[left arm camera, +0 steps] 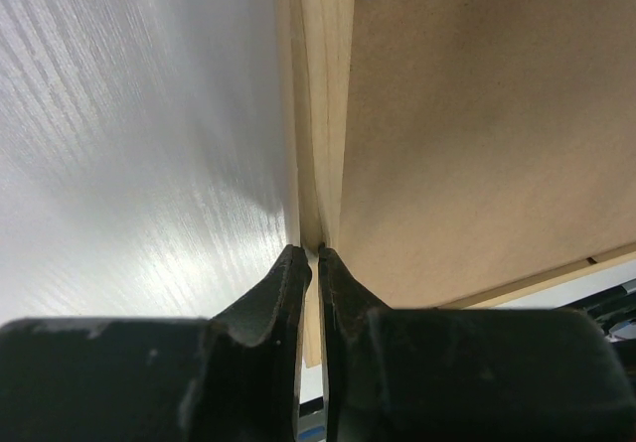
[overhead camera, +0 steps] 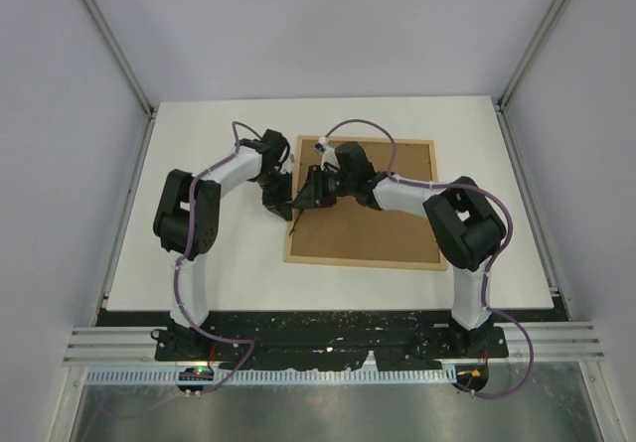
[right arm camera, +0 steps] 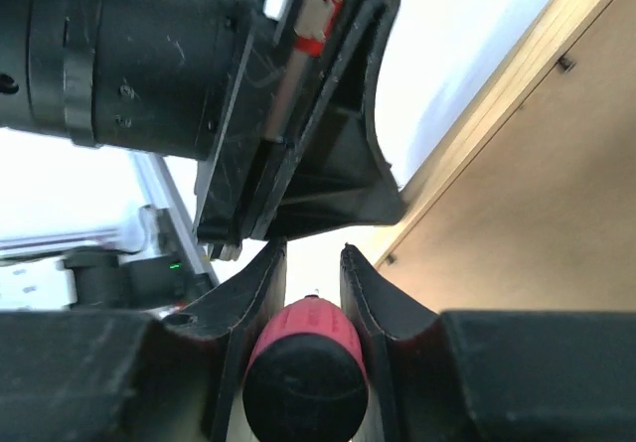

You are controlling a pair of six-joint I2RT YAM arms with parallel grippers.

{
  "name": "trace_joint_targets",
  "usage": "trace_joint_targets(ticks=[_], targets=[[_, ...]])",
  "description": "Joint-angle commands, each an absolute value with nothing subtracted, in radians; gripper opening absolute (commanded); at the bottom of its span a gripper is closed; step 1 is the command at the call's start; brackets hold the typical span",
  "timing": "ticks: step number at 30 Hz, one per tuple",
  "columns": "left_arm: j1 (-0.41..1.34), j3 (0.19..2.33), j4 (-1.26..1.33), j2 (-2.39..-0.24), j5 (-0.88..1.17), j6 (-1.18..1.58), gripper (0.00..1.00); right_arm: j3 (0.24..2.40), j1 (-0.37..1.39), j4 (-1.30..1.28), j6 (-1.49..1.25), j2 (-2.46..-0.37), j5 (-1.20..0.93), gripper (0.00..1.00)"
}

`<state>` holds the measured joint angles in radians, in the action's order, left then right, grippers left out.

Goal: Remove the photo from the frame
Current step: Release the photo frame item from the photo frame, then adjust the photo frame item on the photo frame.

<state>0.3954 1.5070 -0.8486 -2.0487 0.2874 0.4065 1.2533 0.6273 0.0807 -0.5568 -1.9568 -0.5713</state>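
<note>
We find the frame (overhead camera: 397, 233) lying back-up on the table (overhead camera: 199, 144), its contents hidden. Left gripper (left arm camera: 314, 253) is nearly closed at its left rim; whether it grips, we cannot tell. Right gripper (right arm camera: 313, 253) clamps a red-handled tool (right arm camera: 303, 363).

White table (overhead camera: 199, 164) enclosed by plain pale grey walls (overhead camera: 60, 114).

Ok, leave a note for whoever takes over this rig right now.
Left gripper: nearly shut, tips on the left rail of the thin light-wood picture frame; nothing visibly held.
Right gripper: shut on a red-handled tool.
Frame lies face down on the white table, brown fibreboard back still in place.
Photo not visible; taking it out is all still to do.
</note>
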Motion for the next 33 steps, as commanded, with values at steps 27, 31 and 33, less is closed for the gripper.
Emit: trace_joint_targets(ticks=[27,31,33], targets=[[0.545,1.525,-0.851,-1.976,0.012,0.261,0.55,1.02,0.31,-0.035,-0.081,-1.663,-0.679,0.08],[0.543,1.502,-0.85,-1.97,-0.044,0.247,0.54,1.003,0.308,-0.025,-0.061,-1.67,-0.698,0.08],[0.543,1.496,-0.848,-1.974,-0.058,0.242,0.54,0.993,0.31,-0.011,-0.06,-1.68,-0.71,0.08]])
